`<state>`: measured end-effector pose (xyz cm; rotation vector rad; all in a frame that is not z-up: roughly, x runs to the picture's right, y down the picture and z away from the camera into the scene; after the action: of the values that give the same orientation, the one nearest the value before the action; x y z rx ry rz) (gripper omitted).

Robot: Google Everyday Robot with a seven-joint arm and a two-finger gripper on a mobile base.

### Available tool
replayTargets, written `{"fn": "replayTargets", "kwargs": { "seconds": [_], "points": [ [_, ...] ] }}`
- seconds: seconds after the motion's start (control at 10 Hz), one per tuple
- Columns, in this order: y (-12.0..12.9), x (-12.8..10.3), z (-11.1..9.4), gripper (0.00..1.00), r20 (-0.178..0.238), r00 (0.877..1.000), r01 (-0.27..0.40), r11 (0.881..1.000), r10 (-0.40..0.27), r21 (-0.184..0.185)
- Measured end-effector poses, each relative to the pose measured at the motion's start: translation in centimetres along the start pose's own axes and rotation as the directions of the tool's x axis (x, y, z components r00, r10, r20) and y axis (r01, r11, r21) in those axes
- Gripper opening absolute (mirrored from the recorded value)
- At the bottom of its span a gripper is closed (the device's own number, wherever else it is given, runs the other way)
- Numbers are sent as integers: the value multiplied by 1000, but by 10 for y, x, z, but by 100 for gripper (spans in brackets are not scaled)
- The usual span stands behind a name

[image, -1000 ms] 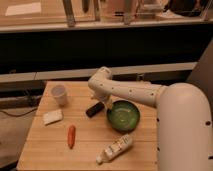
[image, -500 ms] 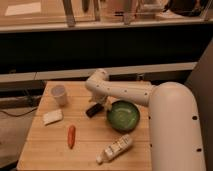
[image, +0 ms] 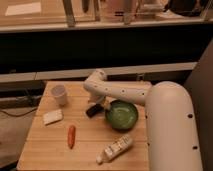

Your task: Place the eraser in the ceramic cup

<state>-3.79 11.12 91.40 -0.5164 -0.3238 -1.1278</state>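
Scene: a wooden worktop (image: 85, 150) seen from above and in front, with a white robot arm (image: 122, 91) reaching in from 3 o'clock.
Gripper: the gripper (image: 100, 103) hangs low at the worktop's centre, right at the 1 o'clock end of the eraser; it is wide open and holding nothing.
Eraser: the eraser (image: 91, 111) is a small black block lying on the worktop near the centre, outside the cup.
Cup: the cup (image: 59, 94) is white and upright, at 10 o'clock from the eraser and well apart from it.
Bowl: the green bowl (image: 121, 115) sits just beside the eraser at 3 o'clock.
Other things: a cream block (image: 52, 116) at 9 o'clock, a carrot (image: 71, 136) at 7 o'clock and a lying bottle (image: 115, 148) at 5 o'clock.
Change: since a second ago the arm's elbow has shifted slightly toward 9 o'clock and lower; the bowl has also shifted slightly toward 9 o'clock; the eraser and everything else lie where they were.
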Motion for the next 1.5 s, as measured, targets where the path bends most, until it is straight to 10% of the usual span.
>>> {"fn": "replayTargets", "kwargs": {
  "seconds": [0.5, 1.1, 1.5],
  "points": [
    [1, 1, -2, 26, -6, 1000, -7, 1000, 7, -3],
    [0, 1, -3, 79, -3, 1000, 0, 1000, 0, -3],
    [0, 2, -6, 80, 10, 1000, -5, 1000, 5, 8]
  ]
}}
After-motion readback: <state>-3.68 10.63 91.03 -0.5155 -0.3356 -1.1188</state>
